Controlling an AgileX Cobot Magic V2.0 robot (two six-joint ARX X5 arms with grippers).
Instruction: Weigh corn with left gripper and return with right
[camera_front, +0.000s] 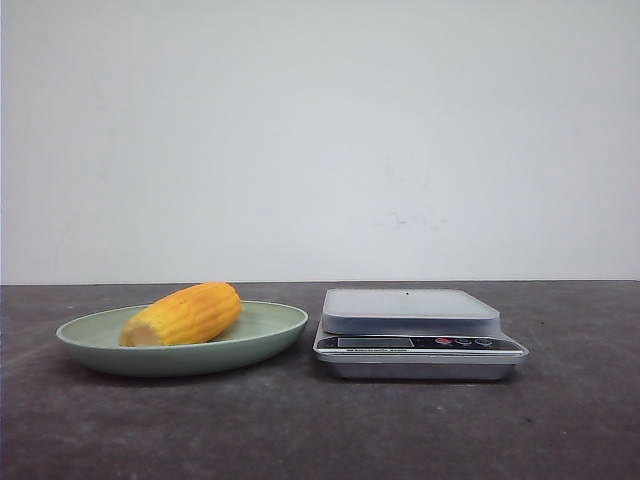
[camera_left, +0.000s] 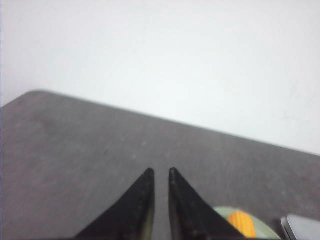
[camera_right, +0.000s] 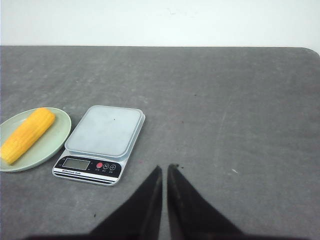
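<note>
The yellow-orange corn lies on a pale green plate left of the silver kitchen scale, whose platform is bare. The right wrist view shows the corn, the plate and the scale to one side of my right gripper, which is shut and empty above the dark table. My left gripper is nearly shut with a narrow gap and holds nothing. The corn and plate peek out beside its fingers. Neither gripper shows in the front view.
The table is dark grey with a white wall behind. The table's far edge and a rounded corner show in the right wrist view. A corner of the scale shows in the left wrist view.
</note>
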